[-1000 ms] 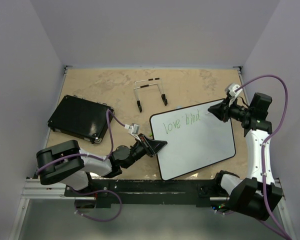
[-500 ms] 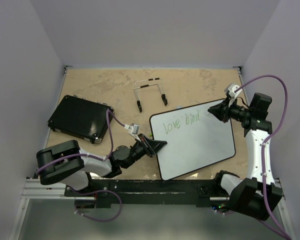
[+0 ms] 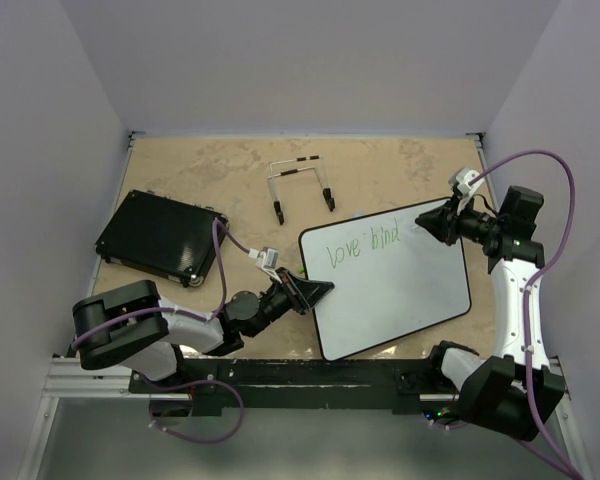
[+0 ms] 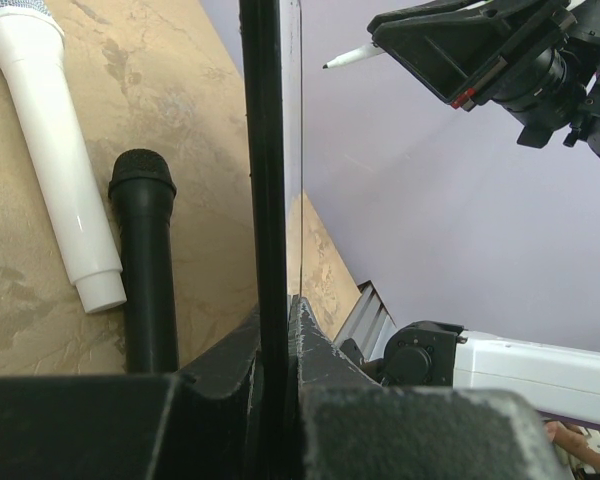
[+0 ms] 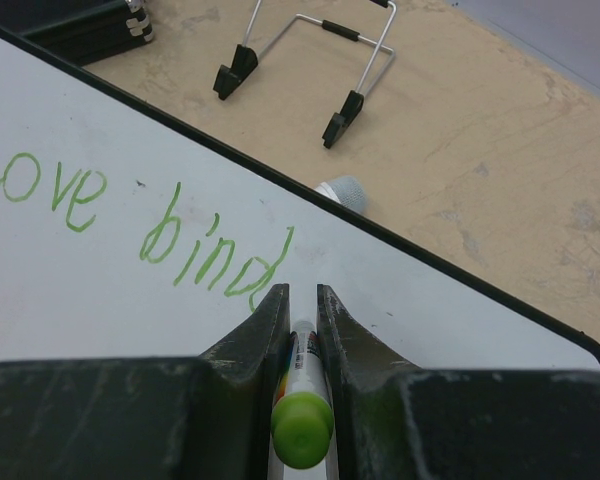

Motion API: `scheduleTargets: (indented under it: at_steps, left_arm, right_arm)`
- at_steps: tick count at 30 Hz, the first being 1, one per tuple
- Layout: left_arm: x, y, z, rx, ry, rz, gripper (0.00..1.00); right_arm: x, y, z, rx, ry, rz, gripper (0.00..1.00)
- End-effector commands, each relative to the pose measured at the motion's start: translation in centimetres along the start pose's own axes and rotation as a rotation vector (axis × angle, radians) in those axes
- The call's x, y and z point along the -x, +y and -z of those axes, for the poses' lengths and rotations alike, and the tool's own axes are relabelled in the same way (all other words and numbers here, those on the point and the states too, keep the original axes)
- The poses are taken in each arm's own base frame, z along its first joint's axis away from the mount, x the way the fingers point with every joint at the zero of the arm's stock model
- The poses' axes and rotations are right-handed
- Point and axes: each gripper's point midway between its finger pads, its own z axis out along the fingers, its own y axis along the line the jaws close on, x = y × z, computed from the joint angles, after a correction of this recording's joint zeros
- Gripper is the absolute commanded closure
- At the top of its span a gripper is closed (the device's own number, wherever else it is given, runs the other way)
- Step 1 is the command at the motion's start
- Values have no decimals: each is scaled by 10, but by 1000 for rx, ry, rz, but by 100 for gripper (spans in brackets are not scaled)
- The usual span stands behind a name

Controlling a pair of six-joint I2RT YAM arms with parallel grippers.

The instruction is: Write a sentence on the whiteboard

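On the tan table [image 3: 230,170] the whiteboard [image 3: 400,290] is clamped at its left edge in the left claw [image 3: 315,292] and a green marker [image 5: 302,400] is clamped in the right claw [image 3: 425,222] — the sentence [image 3: 365,243] stands at "love bind", so tip contact just past the "d" is judged due next.

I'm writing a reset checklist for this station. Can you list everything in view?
whiteboard: 1, white, black-framed, table's right half
sentence: 1 line, green, "love bind", board's far part
marker: 1, green-capped, at the writing's end
black case: 1, black, table's left
wire stand: 1, silver, far centre
white microphone: 1, white, beside board's edge
black microphone: 1, black, alongside it
table: 1, tan
left gripper: black, clamps board's edge
right gripper: black, grips marker
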Motion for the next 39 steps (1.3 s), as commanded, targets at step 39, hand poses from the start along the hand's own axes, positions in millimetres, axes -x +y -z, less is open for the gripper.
scheduleTargets:
  at_steps: [39]
  left_arm:
    - [17, -13, -11, -48, -64, -51, 100]
  right_arm:
    - [2, -17, -14, 11, -13, -18, 100]
